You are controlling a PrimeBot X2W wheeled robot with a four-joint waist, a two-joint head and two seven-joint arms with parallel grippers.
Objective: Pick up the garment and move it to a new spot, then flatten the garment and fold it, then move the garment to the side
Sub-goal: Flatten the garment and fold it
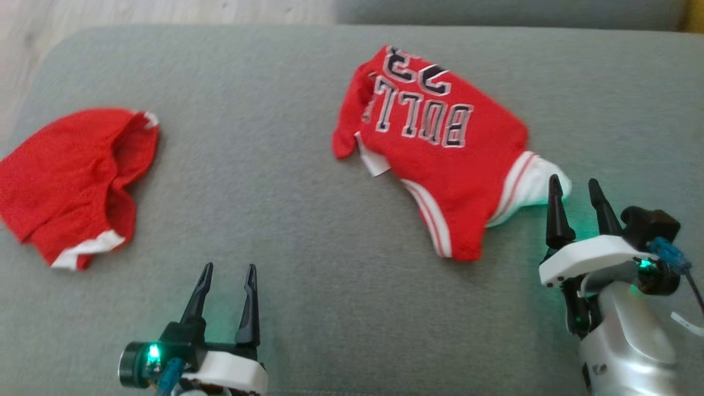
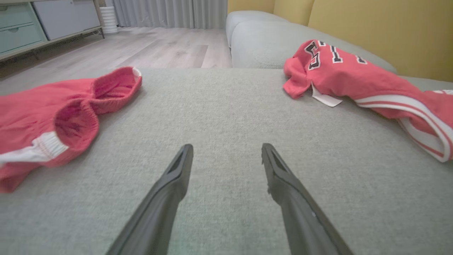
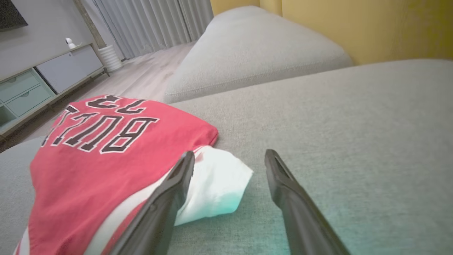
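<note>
Shorts (image 1: pixel 71 181), red with a white band, lie crumpled at the far left of the grey cushion (image 1: pixel 308 220), with no gripper near them. Left gripper (image 1: pixel 228 269), near edge, left of centre: fingers apart, holding nothing, over bare cushion and well apart from both garments. Jersey (image 1: pixel 440 143), red with dark lettering, right of centre toward the far side: rumpled, its left edge bunched, a white label showing, neither flattened nor folded. Its white corner (image 1: pixel 536 190) points toward the near right. Right gripper (image 1: pixel 575 184), near right: fingers apart, holding nothing. The finger nearer the jersey stands at the white corner and the other over bare cushion; whether the finger touches the cloth cannot be told. Progress, as judged: the jersey appears to be the garment in hand, and the task stands at its opening step, the approach for the first pick-up. No cloth is gripped or lifted. Left to do: closing on the corner, carrying to a new spot, flattening, folding, moving aside.
</note>
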